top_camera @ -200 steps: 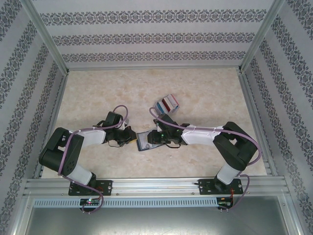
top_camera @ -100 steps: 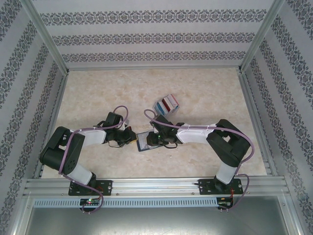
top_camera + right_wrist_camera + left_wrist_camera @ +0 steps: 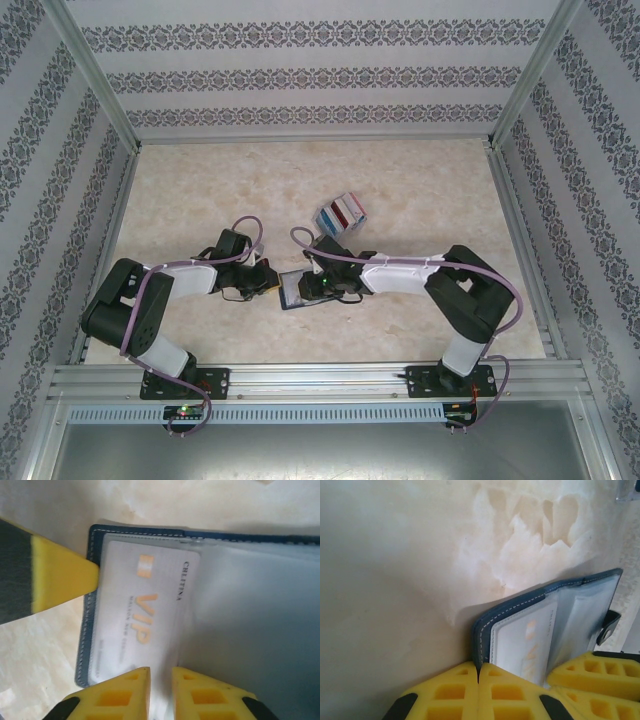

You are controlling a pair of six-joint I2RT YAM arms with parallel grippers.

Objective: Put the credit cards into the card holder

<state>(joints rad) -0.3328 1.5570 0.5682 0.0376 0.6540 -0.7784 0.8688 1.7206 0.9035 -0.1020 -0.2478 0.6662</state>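
Observation:
The navy card holder [image 3: 295, 288] lies open between the two arms. My left gripper [image 3: 479, 672] is shut on the edge of its blue cover [image 3: 520, 605]. A white credit card with orange "VIP" lettering [image 3: 145, 615] sits inside a clear sleeve [image 3: 250, 625] of the card holder [image 3: 135, 532]. My right gripper [image 3: 161, 680] hovers at the sleeve's near edge, its jaws a narrow gap apart with a fold of clear plastic running between them. One yellow left finger [image 3: 60, 580] presses the holder's left edge. In the top view the right gripper [image 3: 318, 285] is over the holder.
A pale rack of red, blue and white cards [image 3: 340, 213] stands just behind the right gripper. The marble-patterned table [image 3: 420, 190] is walled by patterned panels on three sides, with a metal rail [image 3: 320, 380] along the near edge.
The right arm has slid left, its gripper staying over the card holder. The left arm and the holder have stayed in place.

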